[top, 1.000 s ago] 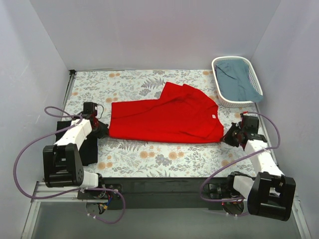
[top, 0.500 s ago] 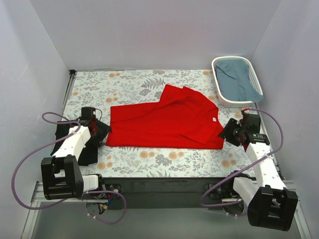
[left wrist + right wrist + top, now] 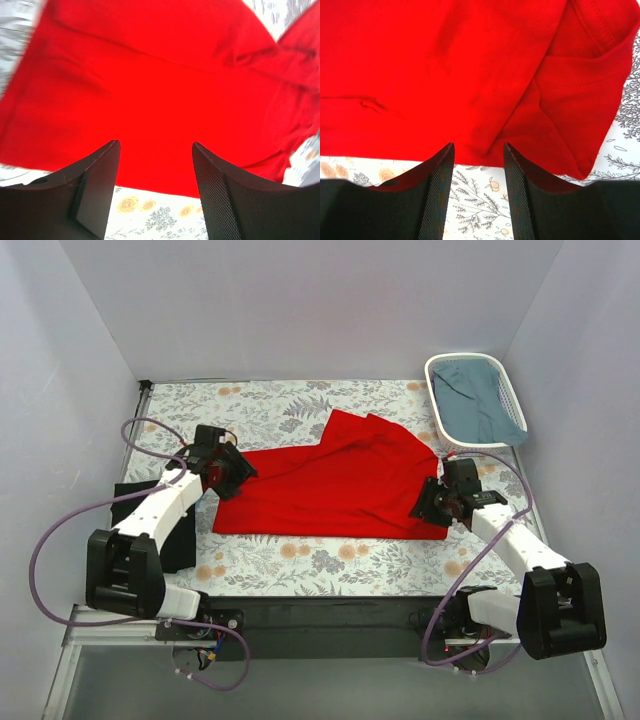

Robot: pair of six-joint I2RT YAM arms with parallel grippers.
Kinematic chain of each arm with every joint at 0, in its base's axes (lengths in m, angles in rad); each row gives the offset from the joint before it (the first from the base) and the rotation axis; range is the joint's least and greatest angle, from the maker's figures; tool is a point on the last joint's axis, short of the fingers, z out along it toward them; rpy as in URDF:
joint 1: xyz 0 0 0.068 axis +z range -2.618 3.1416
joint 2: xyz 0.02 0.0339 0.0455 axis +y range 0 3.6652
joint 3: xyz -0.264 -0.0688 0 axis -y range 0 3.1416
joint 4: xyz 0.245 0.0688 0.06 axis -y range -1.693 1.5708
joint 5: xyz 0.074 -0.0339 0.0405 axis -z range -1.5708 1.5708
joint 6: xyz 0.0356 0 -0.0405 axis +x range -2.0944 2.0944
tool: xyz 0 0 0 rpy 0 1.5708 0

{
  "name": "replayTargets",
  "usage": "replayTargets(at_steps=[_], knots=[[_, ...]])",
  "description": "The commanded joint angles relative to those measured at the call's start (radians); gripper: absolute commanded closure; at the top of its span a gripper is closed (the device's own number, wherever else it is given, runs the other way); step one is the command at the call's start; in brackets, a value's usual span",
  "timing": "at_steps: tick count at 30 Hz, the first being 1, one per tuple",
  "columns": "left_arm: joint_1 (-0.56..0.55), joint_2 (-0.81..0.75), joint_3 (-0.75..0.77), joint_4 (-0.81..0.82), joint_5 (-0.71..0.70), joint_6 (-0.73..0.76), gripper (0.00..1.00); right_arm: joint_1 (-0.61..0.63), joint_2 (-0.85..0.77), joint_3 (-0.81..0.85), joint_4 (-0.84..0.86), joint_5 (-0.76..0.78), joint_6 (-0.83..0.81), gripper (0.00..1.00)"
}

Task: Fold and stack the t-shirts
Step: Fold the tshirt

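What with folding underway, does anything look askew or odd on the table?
The bright red cloth t-shirt lies crooked: its far edge rises into a wrinkled peak, and its near right corner is doubled over in uneven layers. Nothing else stands out.

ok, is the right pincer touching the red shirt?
Cannot tell. In the right wrist view the open right pincer has its tips over the near edge of the red shirt, but neither it nor the top view shows contact or a gap.
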Motion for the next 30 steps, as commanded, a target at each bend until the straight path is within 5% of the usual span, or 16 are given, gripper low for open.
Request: replayTargets(at_steps=[1, 18, 30], knots=[[-0.042, 0.042, 0.044, 0.043, 0.030, 0.023, 0.42, 0.004, 0.026, -0.014, 0.085, 0.026, 0.033, 0.50], [-0.164, 0.211, 0.125, 0.078, 0.066, 0.034, 0.44, 0.006, 0.115, -0.056, 0.163, 0.001, 0.052, 0.51], [-0.173, 0.237, 0.136, 0.076, 0.069, 0.032, 0.44, 0.009, 0.126, -0.034, 0.177, -0.039, 0.061, 0.86]])
